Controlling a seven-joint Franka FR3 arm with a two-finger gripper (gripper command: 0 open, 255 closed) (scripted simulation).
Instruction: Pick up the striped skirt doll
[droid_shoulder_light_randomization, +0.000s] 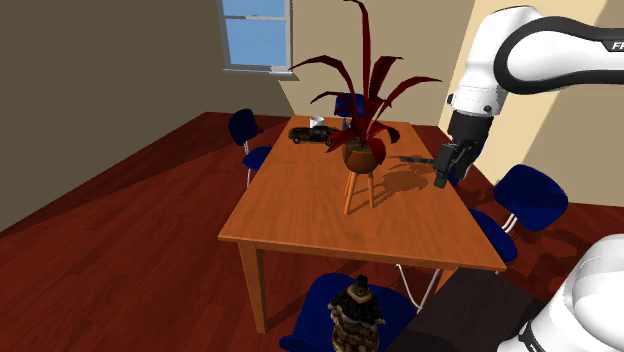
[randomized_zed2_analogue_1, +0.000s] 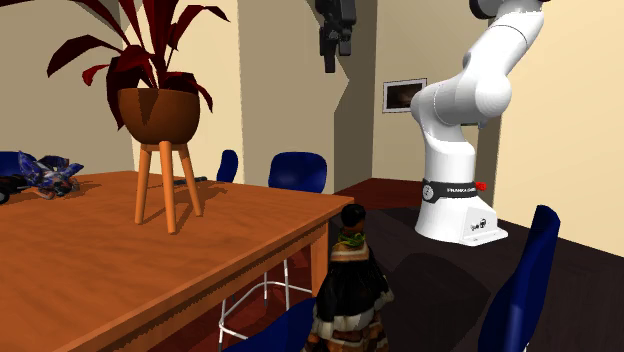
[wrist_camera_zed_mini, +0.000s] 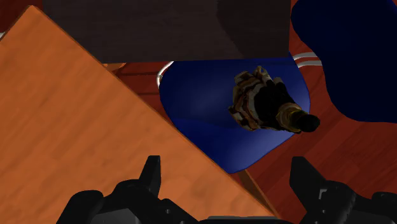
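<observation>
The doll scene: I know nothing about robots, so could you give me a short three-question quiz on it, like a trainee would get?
1. True or false: the doll stands on the table.
2. The tool is: A) open, holding nothing; B) shut on the doll; C) shut on a leaf.
3. What does the wooden stand on the table carry?

Key:
1. False; it stands on the blue chair.
2. A.
3. A potted plant.
</observation>
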